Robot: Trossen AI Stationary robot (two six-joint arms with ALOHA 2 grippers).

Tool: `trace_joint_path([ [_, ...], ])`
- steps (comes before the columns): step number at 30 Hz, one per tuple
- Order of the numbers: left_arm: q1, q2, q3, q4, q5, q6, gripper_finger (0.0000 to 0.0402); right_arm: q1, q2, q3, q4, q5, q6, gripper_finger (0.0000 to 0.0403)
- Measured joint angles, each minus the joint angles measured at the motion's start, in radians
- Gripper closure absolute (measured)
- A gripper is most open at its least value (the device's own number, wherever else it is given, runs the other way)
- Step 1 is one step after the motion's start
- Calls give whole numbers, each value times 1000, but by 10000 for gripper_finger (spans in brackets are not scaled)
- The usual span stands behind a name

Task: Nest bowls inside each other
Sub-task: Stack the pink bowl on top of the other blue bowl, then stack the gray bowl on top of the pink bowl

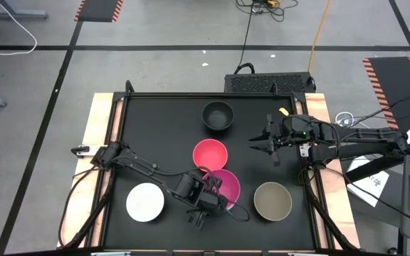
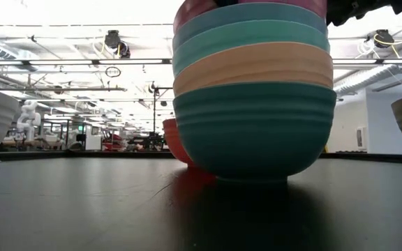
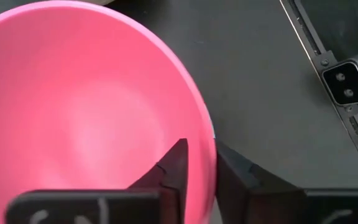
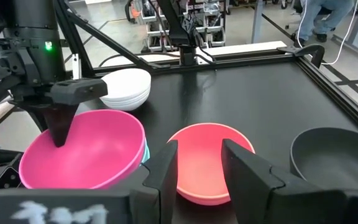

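A stack of nested bowls [image 2: 253, 125] stands on the black table near its near edge, with a teal-green bowl at the bottom, then peach [image 2: 253, 70] and cyan ones. The magenta bowl [image 1: 226, 186] lies on top. My left gripper [image 1: 208, 193] is shut on the magenta bowl's rim. My right gripper [image 1: 260, 148] hovers open over the table's right part, right of the red bowl [image 1: 210, 155] and touching nothing. The red, black [image 1: 218, 115] and taupe [image 1: 272, 200] bowls each stand alone on their bases. My left gripper holds the magenta bowl by its rim [image 3: 211, 163] on the side toward the table's near left corner. One finger [image 3: 176, 165] is inside the bowl and the other [image 3: 235, 177] outside, coming from above and pointing down. The bowl sits in the top of the stack, a cyan rim [image 4: 145, 152] showing beneath it.
The table has a raised black frame [image 1: 312, 178] on wooden boards. The red bowl stands just behind the stack, the stacked white bowls to its left, the taupe bowl to its right. There is bare table between the black bowl and the left edge. A person's legs [image 4: 316, 18] show beyond the table.
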Motion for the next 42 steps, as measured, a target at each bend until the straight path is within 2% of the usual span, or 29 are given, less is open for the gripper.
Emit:
trace_joint_path([
  [12, 0, 0, -1, -9, -7, -17, 233, 0, 0, 0, 0, 0, 0, 287],
  [17, 0, 0, 51, -66, 5, -9, 198, 0, 0, 0, 0, 0, 0, 287],
  [27, 1, -2, 246, -160, -13, -18, 183, 0, 0, 0, 0, 0, -7, 287],
  [30, -4, -2, 303, -244, -86, -19, 183, 0, 0, 0, -2, 0, -4, 287],
  [34, -17, -61, 293, -280, -184, -27, 183, 0, 0, 0, -25, -1, -1, 287],
  [38, -42, -142, 293, -266, -295, -14, 183, 0, 0, 0, -44, -1, -1, 287],
  [42, -62, -237, 293, -200, -321, 5, 183, 0, -1, 0, -34, -1, -1, 287],
])
